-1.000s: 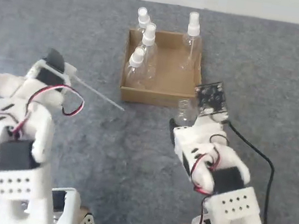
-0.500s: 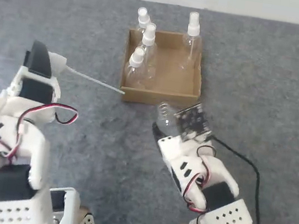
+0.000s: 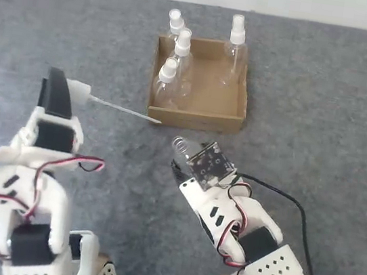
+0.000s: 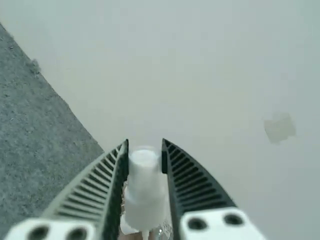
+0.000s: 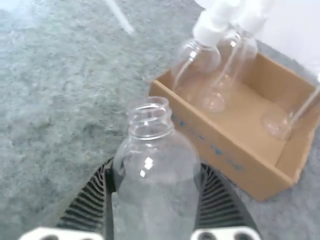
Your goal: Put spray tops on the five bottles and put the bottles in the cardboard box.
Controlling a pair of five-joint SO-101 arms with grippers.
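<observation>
My left gripper (image 3: pixel 63 90) is shut on a white spray top (image 4: pixel 145 192), held above the carpet to the left of the cardboard box (image 3: pixel 197 115). The top's thin dip tube (image 3: pixel 124 110) points toward the box's front left corner. An open clear bottle (image 5: pixel 152 165) is held tilted in my right gripper (image 3: pixel 188 153), which is shut on its body just in front of the box. Several capped bottles stand in the box (image 5: pixel 240 130), one of them at the front left (image 3: pixel 167 80).
Grey carpet (image 3: pixel 325 103) lies on all sides of the box. A white wall (image 4: pixel 210 75) stands beyond the carpet's far edge. The right arm's black cable (image 3: pixel 297 201) trails to the right.
My right gripper has carried the open bottle leftward and back from the box front. My left gripper has swung its spray top so the tube tip nears the box corner.
</observation>
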